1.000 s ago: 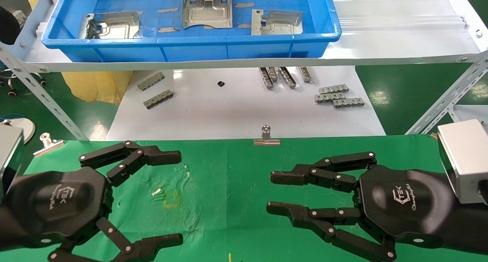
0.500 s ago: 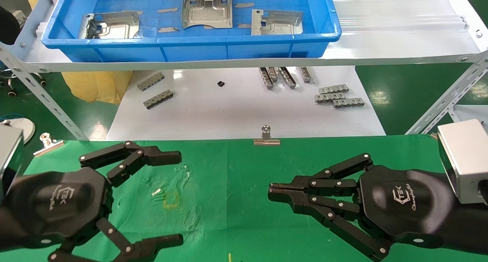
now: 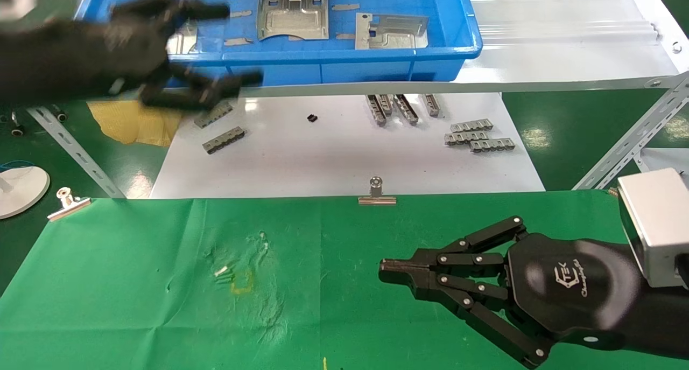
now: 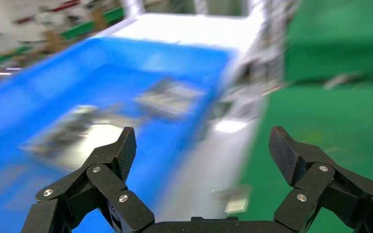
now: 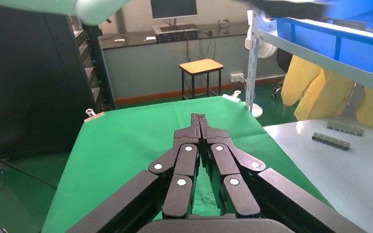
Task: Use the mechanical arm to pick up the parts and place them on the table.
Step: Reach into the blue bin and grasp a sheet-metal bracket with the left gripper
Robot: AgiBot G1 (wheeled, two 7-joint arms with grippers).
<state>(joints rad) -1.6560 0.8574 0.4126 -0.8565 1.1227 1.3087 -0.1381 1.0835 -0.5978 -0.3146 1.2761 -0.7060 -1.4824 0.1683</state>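
Three silver sheet-metal parts lie in the blue tray [image 3: 344, 68]: a middle one [image 3: 293, 12], a right one [image 3: 390, 32], and a left one [image 3: 182, 40] partly hidden by my left gripper. My left gripper [image 3: 234, 44] is blurred and open and empty, in the air over the tray's front left corner. The left wrist view shows its wide-apart fingers [image 4: 201, 145] above the blurred tray [image 4: 43, 87] and parts [image 4: 170, 97]. My right gripper [image 3: 385, 265] is shut and empty well above the green table cloth [image 3: 134, 284]; it also shows in the right wrist view [image 5: 199, 119].
The tray stands on a white shelf [image 3: 565, 63] with slanted metal braces [image 3: 624, 149]. Below lies a glossy white board [image 3: 334, 160] with small grey toothed bars [image 3: 476, 135] [image 3: 223, 140]. Binder clips [image 3: 377, 195] [image 3: 67, 203] grip the cloth's far edge.
My left arm has swung up off the cloth to the tray's front left corner, still open. My right gripper closed its fingers a second ago and has stayed put since.
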